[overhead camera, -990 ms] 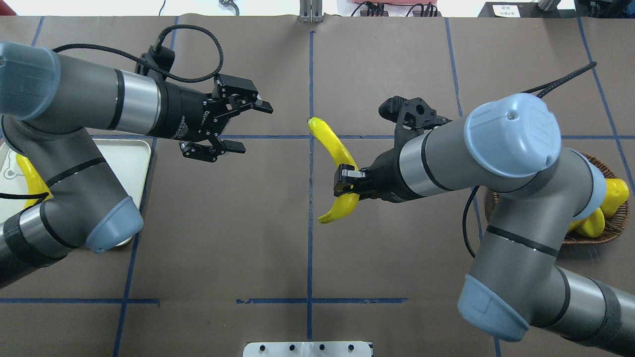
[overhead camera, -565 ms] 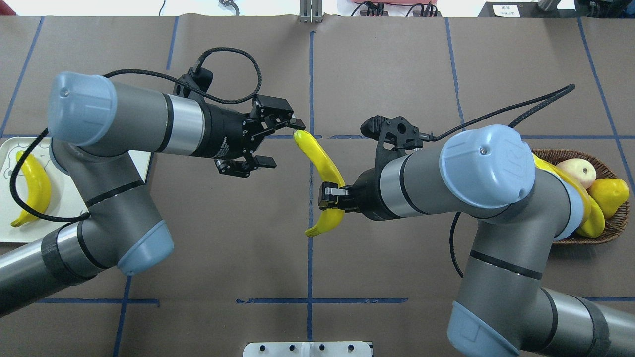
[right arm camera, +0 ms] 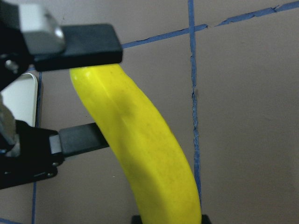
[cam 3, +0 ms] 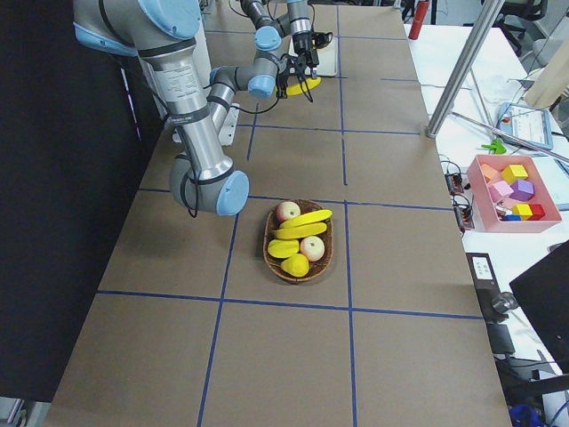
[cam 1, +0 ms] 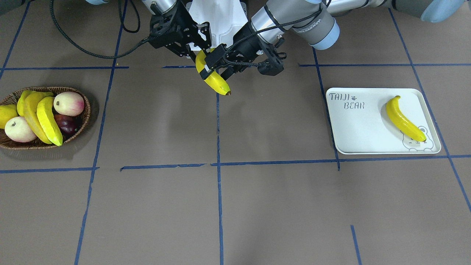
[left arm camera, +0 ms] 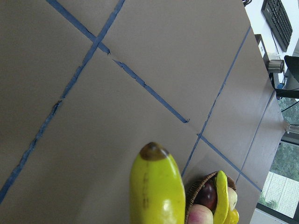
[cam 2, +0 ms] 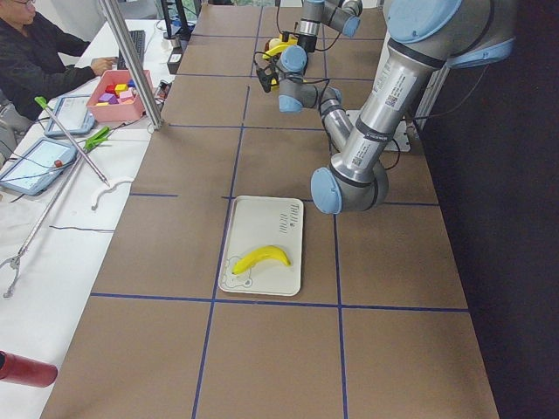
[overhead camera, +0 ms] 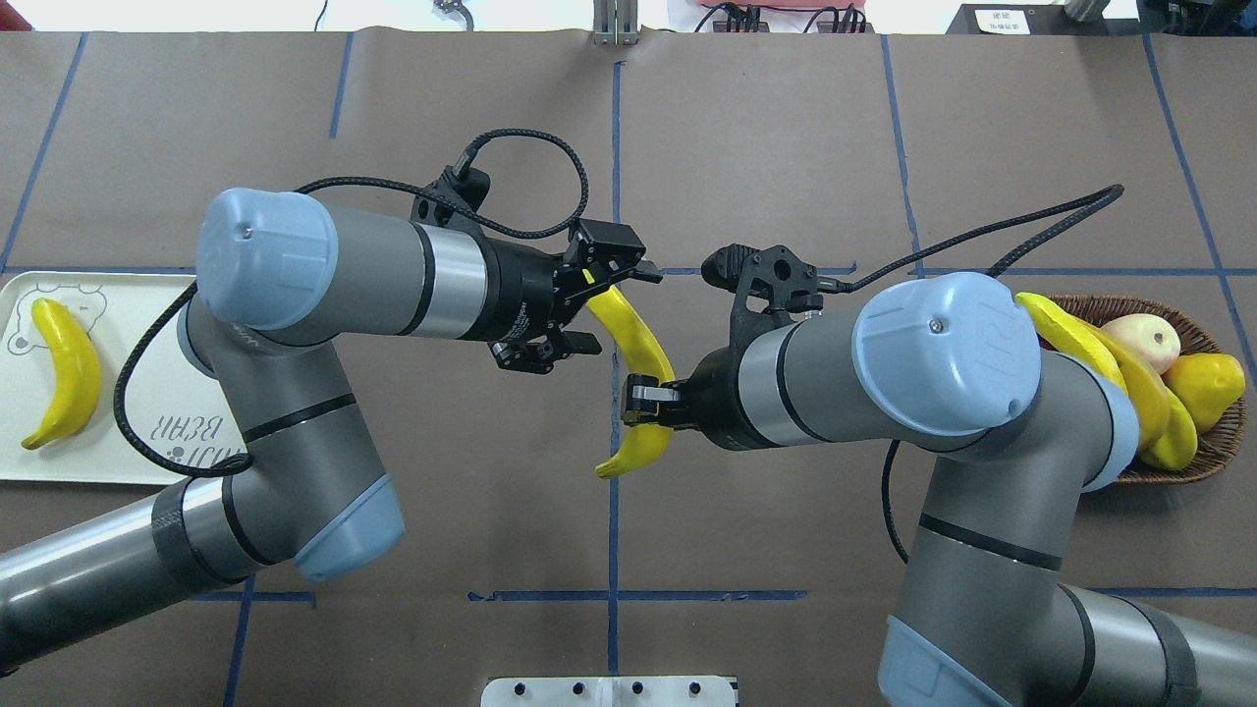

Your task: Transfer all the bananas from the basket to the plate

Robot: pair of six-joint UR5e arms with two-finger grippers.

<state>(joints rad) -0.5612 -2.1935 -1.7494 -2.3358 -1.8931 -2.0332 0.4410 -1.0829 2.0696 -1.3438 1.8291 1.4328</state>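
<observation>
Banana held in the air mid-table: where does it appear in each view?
Front-facing: banana at top centre.
Overhead: banana at centre.
Exterior left: tiny, far, near the top.
Exterior right: far, near the top.
Left wrist: bottom centre.
Right wrist: fills the centre.
Shared landmark: the white plate, seen in all four exterior views.

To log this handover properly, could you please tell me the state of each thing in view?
right gripper: shut on the held banana.
left gripper: open, fingers either side of the held banana's far end.
held banana: in the air above the table.
plate: flat on the table.
plate banana: lying on the plate.
basket: on the table, holding fruit.
basket bananas: three, lying inside among other fruit.
</observation>
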